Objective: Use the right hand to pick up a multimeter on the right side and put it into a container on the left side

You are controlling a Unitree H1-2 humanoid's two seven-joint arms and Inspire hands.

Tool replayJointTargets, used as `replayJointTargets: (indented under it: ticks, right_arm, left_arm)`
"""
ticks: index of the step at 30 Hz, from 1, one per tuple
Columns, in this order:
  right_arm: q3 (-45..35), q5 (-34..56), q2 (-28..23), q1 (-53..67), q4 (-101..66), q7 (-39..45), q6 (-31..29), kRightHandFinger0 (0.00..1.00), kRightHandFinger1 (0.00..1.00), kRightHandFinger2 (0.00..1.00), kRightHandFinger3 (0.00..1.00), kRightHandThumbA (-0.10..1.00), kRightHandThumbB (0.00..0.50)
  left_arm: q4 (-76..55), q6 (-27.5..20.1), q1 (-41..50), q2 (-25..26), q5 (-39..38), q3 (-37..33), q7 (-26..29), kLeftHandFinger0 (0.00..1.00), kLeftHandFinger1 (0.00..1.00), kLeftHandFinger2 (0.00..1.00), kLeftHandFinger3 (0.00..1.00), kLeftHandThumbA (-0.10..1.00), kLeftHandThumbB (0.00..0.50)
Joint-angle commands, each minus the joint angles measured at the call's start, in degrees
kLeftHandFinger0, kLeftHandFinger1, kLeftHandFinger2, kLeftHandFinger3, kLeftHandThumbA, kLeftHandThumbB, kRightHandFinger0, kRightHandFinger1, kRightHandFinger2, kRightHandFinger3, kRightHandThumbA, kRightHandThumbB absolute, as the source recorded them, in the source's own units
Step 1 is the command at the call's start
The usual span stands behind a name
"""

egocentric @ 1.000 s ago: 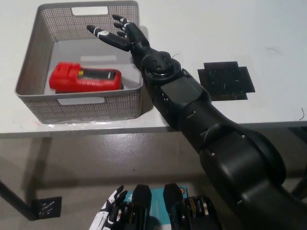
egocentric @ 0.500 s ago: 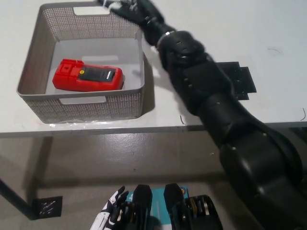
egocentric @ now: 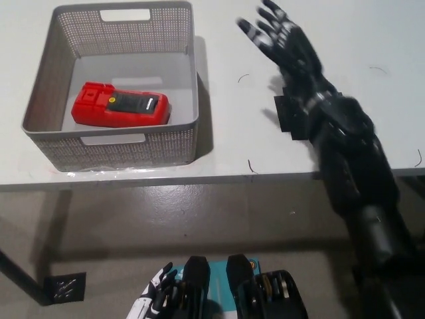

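While the smooth white table (egocentric: pixel 372 26) carried one grey perforated container (egocentric: pixel 53 73) at left, the black right hand (egocentric: pixel 285 41) hovered at right, empty and splayed. One red blocky multimeter (egocentric: pixel 119 105) lay inside. The white left hand (egocentric: pixel 154 300) rested low, its state unclear.

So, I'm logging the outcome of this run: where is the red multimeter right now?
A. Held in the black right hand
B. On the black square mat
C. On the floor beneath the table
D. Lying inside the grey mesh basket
D: the red multimeter lies on the floor of the grey mesh basket, while the black right hand is open over the table, holding nothing.
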Motion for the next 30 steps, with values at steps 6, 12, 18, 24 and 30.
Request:
replayJointTargets:
  ticks: [6, 12, 18, 24, 30]
  right_arm:
    - [0.11, 11.79, -12.33, 28.60, -66.69, 7.37, 5.64, 1.00, 1.00, 1.00, 1.00, 1.00, 0.500]
    - [8.13, 9.22, -8.55, 44.66, -72.29, 8.29, -0.37, 1.00, 1.00, 1.00, 1.00, 1.00, 0.500]
    - [17.26, 3.43, -4.74, 56.52, -66.67, 10.72, -9.31, 1.00, 1.00, 1.00, 1.00, 1.00, 0.500]
    - [21.21, 3.68, -3.82, 61.72, -58.50, 12.51, -12.65, 1.00, 1.00, 1.00, 1.00, 1.00, 0.468]
    - [21.36, -1.53, -4.20, 62.22, -45.51, 11.31, -18.91, 1.00, 1.00, 1.00, 1.00, 1.00, 0.421]
  left_arm:
    - [0.43, -2.46, 0.24, 0.67, 0.43, 1.80, 1.65, 1.00, 1.00, 1.00, 1.00, 1.00, 0.383]
    - [1.99, -2.72, -0.73, 0.29, 0.63, 1.68, 1.89, 1.00, 1.00, 1.00, 1.00, 1.00, 0.366]
    - [3.32, -3.18, -2.07, 0.05, -0.60, 2.47, 2.16, 1.00, 1.00, 1.00, 1.00, 1.00, 0.349]
    - [3.30, -2.03, -3.81, 0.02, -1.68, 3.42, 2.07, 1.00, 1.00, 1.00, 1.00, 1.00, 0.382]
    - [3.28, -2.37, -4.60, -0.27, -1.87, 4.16, 1.53, 1.00, 1.00, 1.00, 1.00, 1.00, 0.368]
